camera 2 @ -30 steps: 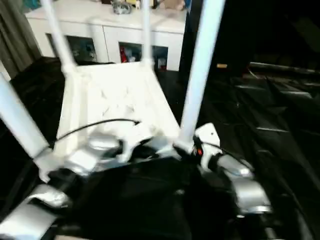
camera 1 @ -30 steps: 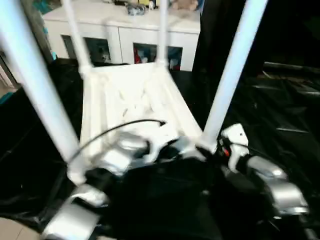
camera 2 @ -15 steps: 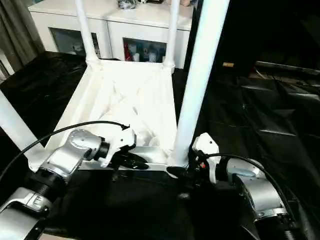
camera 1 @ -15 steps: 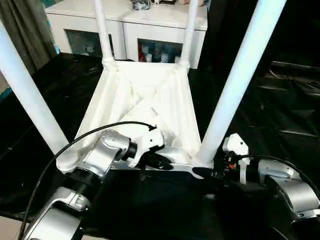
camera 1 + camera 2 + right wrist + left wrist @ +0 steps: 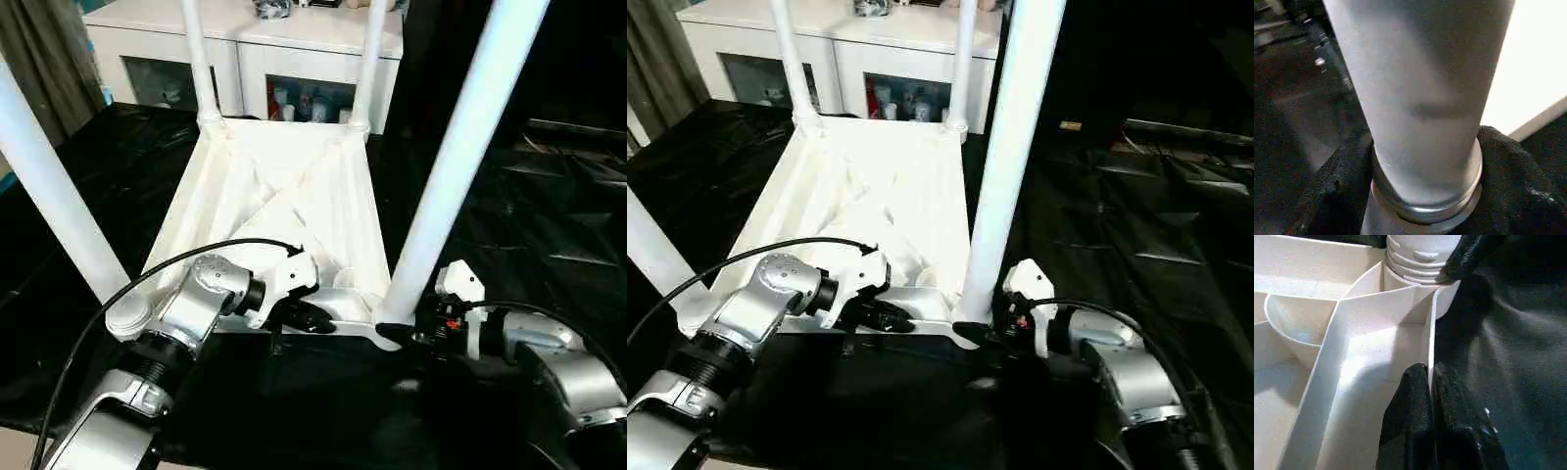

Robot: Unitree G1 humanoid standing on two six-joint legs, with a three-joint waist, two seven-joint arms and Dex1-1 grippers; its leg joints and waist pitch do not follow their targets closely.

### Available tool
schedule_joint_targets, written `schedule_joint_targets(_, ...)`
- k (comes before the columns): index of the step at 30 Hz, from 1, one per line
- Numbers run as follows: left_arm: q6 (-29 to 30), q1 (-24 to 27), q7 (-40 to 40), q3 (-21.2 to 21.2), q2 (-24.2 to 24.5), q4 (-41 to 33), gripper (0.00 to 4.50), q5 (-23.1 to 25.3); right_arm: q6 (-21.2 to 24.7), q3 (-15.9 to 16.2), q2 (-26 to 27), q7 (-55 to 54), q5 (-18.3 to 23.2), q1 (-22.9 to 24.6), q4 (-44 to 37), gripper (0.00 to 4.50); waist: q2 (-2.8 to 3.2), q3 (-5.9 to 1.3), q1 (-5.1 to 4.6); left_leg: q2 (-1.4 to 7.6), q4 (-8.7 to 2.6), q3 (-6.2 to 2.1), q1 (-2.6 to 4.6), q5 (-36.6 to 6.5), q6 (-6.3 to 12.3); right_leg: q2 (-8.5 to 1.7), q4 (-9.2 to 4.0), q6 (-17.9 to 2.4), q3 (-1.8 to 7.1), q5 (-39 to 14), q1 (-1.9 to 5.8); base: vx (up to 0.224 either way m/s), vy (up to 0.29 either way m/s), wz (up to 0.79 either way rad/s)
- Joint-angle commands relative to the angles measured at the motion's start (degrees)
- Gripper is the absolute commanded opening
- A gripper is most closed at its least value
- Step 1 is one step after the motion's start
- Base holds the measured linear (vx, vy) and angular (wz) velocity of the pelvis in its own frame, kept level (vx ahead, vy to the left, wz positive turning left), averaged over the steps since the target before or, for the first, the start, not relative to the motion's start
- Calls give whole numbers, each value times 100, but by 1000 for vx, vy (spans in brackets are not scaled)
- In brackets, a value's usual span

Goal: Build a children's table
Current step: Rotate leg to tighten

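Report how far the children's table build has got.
Done: the tabletop lies upside down on the black cloth with all four legs standing in its corner sockets. In hand: the left gripper pinches the near edge wall, and the right gripper has its jaws around the near right leg's base. Left, it seems: turning the table upright.

Smooth, faintly glossy white plastic across the upturned ribbed children's table (image 5: 284,211) and its tapered tube legs (image 5: 460,157). Glossy, crinkled black sheeting (image 5: 529,225) underneath. Brushed silver metal on both forearms (image 5: 201,299). Matt, softly textured black fingers (image 5: 1415,431) on the left gripper (image 5: 1431,382).
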Motion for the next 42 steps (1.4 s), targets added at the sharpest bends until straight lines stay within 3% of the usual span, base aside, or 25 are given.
schedule_joint_targets(1,15,52,480,136,-306,257,0,-127,82,21,189,-461,-124,-8,183,274,-128,-189,-12,185,-364,-63,53,-1350,328,-214,-378,-1153,86,-1447,171,0,0,0)
schedule_joint_targets(2,92,-66,1092,175,-522,507,0,44,193,-1,422,-953,-259,-3,292,274,-125,-186,-25,185,-378,-75,63,-1482,227,-219,-401,-1060,85,-1743,164,0,0,0)
schedule_joint_targets(4,145,-152,1537,211,-699,699,0,138,239,-25,627,-1332,-343,-5,360,274,-129,-173,-44,176,-394,-86,82,-1698,108,-220,-450,-923,89,-2158,135,0,0,0)
schedule_joint_targets(5,246,-285,2217,292,-1015,978,0,226,322,-135,1037,-2086,-462,-45,497,274,-104,-175,-41,180,-406,-97,102,-1808,49,-228,-471,-864,92,-2296,117,0,0,0)
schedule_joint_targets(6,301,-359,2549,326,-1229,1112,0,246,381,-215,1318,-2576,-519,-93,566,274,-115,-164,-67,165,-410,-100,106,-1916,-32,-221,-493,-800,91,-2476,93,0,0,0)
schedule_joint_targets(7,308,-384,2656,323,-1315,1156,0,258,396,-245,1438,-2783,-547,-119,591,273,-115,-164,-67,165,-410,-100,106,-1916,-32,-221,-493,-800,91,-2476,93,0,0,0)
schedule_joint_targets(8,293,-412,2750,275,-1424,1202,0,297,396,-292,1619,-3105,-592,-174,647,273,-114,-179,-80,151,-428,-138,93,-1969,-83,-233,-518,-661,70,-2685,129,0,0,0)
schedule_joint_targets(9,249,-434,2804,187,-1522,1242,0,342,370,-325,1810,-3373,-623,-237,704,273,-120,-177,-92,148,-422,-127,100,-1984,-38,-229,-540,-608,82,-2696,98,0,0,0)
schedule_joint_targets(11,177,-446,2768,105,-1598,1282,0,397,291,-175,1906,-3321,-693,-277,681,273,-73,-181,-121,147,-429,-139,89,-2060,11,-225,-563,-570,81,-2724,97,0,0,0)
schedule_joint_targets(16,102,-462,2646,23,-1602,1302,0,476,93,3,1921,-2985,-709,-264,548,273,-64,-189,-128,156,-435,-139,73,-2058,44,-210,-538,-607,82,-2463,106,0,0,0)
schedule_joint_targets(17,92,-480,2563,42,-1555,1316,0,460,39,-83,1913,-2856,-578,-257,501,328,-65,-183,-131,155,-438,-135,69,-2080,64,-208,-537,-632,82,-2433,105,0,0,0)
schedule_joint_targets(18,92,-480,2563,42,-1555,1316,0,460,39,-83,1913,-2856,-578,-257,501,342,-61,-185,-129,158,-439,-137,74,-2089,66,-213,-537,-641,82,-2436,103,0,0,0)
schedule_joint_targets(20,108,-475,2329,63,-1446,1244,0,382,3,-73,1740,-2526,-477,-250,424,344,-91,-181,-124,158,-436,-133,73,-2124,90,-211,-543,-639,79,-2490,103,0,0,0)
schedule_joint_targets(23,134,-452,2092,71,-1334,1151,0,315,-18,-15,1542,-2202,-444,-228,332,384,-80,-193,-114,172,-431,-128,45,-1941,157,-220,-512,-708,88,-2209,131,0,0,0)
schedule_joint_targets(25,54,-377,1469,36,-1020,988,0,220,-106,143,984,-1373,-425,-125,92,388,-95,-197,-91,176,-416,-114,35,-1788,248,-215,-481,-794,91,-1908,158,0,0,0)
schedule_joint_targets(30,52,-164,264,-141,-342,646,0,91,-115,168,123,-246,-280,13,-200,388,-88,-205,-64,194,-398,-96,24,-1513,418,-222,-427,-988,96,-1488,192,0,0,0)
schedule_joint_targets(36,120,48,-500,-144,69,244,0,-196,-232,124,-216,208,-226,8,-175,388,-60,-222,-96,216,-382,-90,53,-1358,405,-199,-336,-1342,83,-866,190,0,0,0)
schedule_joint_targets(38,153,96,-584,-119,148,162,0,-263,-232,163,-280,327,-185,2,-201,388,-77,-226,-92,217,-359,-69,75,-1288,451,-192,-315,-1446,83,-622,190,0,0,0)
schedule_joint_targets(42,145,129,-606,-101,195,124,0,-251,-235,237,-188,422,-138,-6,-206,388,-98,-218,-76,210,-353,-68,61,-1230,472,-214,-305,-1451,85,-662,208,0,0,0)
